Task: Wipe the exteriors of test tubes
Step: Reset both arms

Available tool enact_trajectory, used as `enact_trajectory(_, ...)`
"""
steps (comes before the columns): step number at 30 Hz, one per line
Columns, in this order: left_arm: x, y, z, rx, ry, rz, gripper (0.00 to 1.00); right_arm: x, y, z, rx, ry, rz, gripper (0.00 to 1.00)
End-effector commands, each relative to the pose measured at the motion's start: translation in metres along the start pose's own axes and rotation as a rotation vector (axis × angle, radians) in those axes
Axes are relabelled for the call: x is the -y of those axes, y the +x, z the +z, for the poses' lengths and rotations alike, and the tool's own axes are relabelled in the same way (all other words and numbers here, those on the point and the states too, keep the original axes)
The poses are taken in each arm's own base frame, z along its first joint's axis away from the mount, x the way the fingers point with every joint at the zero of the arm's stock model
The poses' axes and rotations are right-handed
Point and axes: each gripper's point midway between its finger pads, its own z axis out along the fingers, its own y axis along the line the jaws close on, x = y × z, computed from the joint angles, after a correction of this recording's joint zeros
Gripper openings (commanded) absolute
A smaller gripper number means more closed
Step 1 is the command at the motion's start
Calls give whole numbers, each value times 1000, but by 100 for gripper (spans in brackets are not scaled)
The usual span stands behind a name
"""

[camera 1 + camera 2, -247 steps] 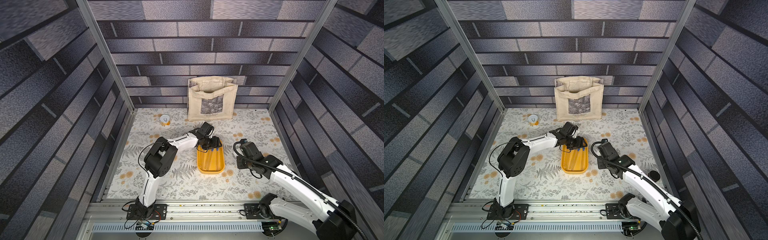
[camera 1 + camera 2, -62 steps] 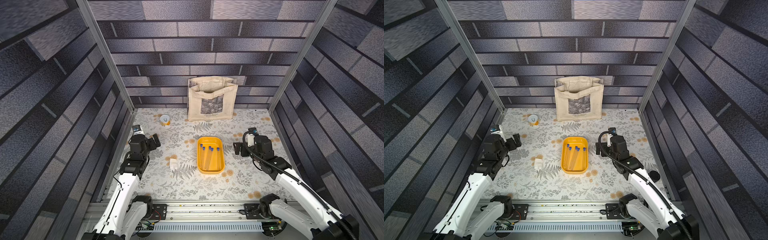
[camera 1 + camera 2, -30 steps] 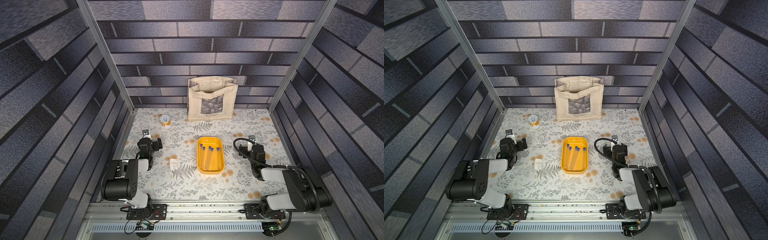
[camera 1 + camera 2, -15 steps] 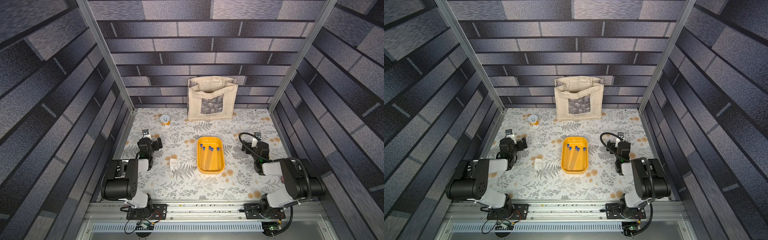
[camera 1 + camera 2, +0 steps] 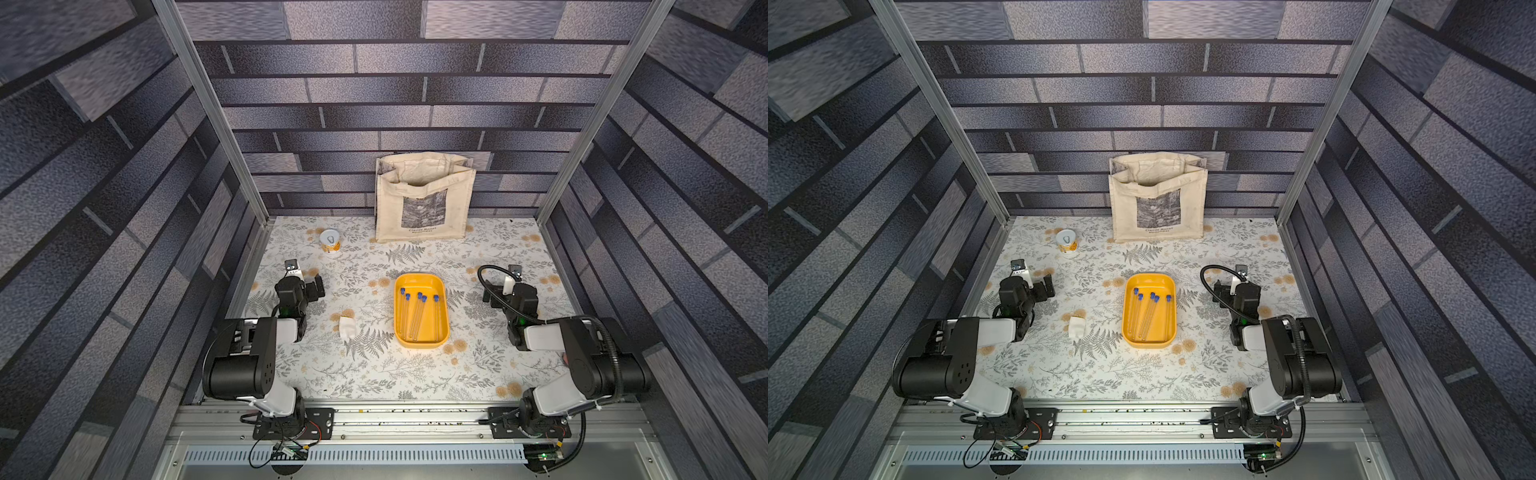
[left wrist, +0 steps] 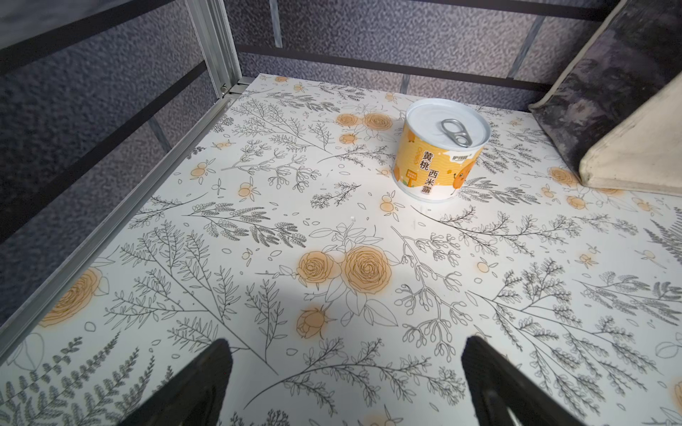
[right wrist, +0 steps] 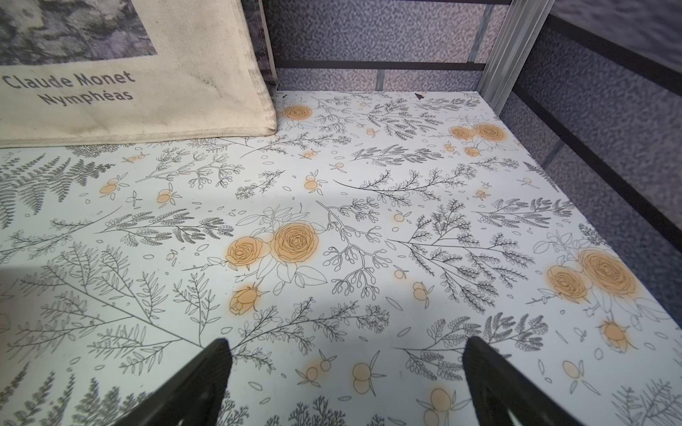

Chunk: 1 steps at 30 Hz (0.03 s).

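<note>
We see five thin clear test tubes [image 5: 417, 318] with blue caps lying loose inside the oblong yellow plastic tray [image 5: 419, 278], caps toward its far end. The left gripper [image 6: 345, 346] sits well to the tray's left and the right gripper [image 7: 345, 346] well to its right, each with its black jaws spread wide and holding nothing. A small white folded cloth [image 5: 347, 327] lies near the tray's left side, apart from it.
</note>
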Motion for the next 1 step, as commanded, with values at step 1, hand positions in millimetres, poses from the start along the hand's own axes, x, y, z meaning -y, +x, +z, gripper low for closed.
enact_trajectory(1,0,2,-1,5,-2,22,100,-2,-15,1,46,-12,18,100)
